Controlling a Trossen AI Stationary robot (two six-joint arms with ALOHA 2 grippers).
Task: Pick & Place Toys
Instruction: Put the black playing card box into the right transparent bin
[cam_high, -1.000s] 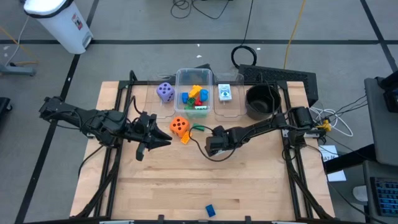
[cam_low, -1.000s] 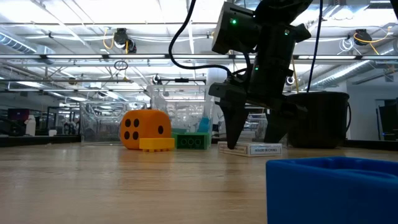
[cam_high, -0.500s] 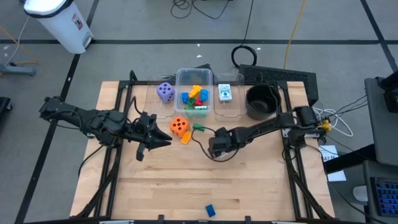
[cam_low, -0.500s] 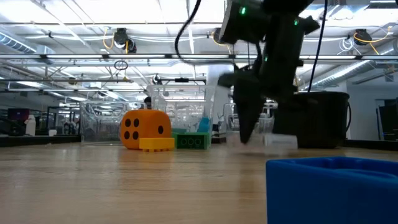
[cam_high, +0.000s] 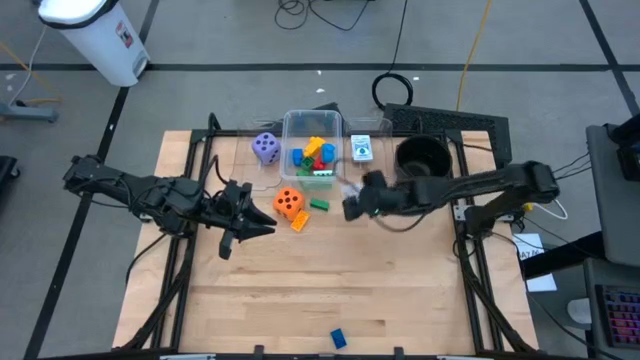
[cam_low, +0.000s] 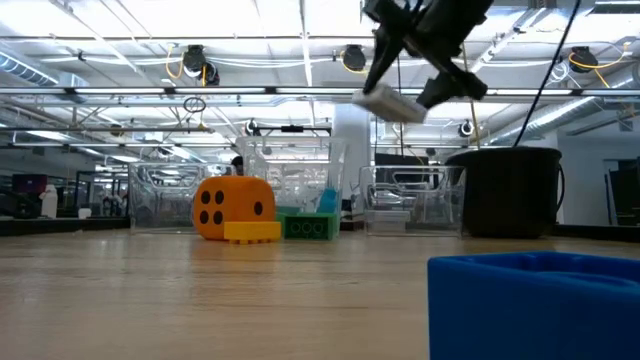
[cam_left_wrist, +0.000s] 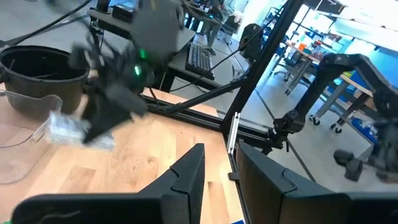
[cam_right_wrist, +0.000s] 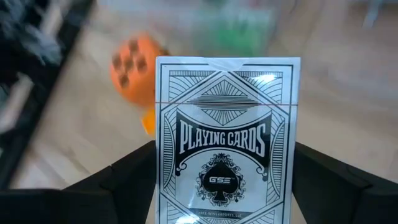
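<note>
Desk (cam_high: 300, 290) of pale wood on a black frame, grey floor round it; low view looks into a hall w/ ceiling lights. Two dice: orange die (cam_high: 288, 203) mid-desk, purple die (cam_high: 265, 148) beside the clear tub (cam_high: 312, 122) of blocks. One yellow block (cam_high: 299, 221) touching the orange die, one green block (cam_high: 319, 205) near it, one blue block (cam_high: 338, 339) at the desk's near edge. One black pot (cam_high: 421, 163). Right gripper (cam_right_wrist: 227, 186) is up off the desk, fingers clamped on a playing-card pack (cam_right_wrist: 227, 140). Left gripper (cam_high: 262, 226) near the orange die, fingers slightly apart, empty.
</note>
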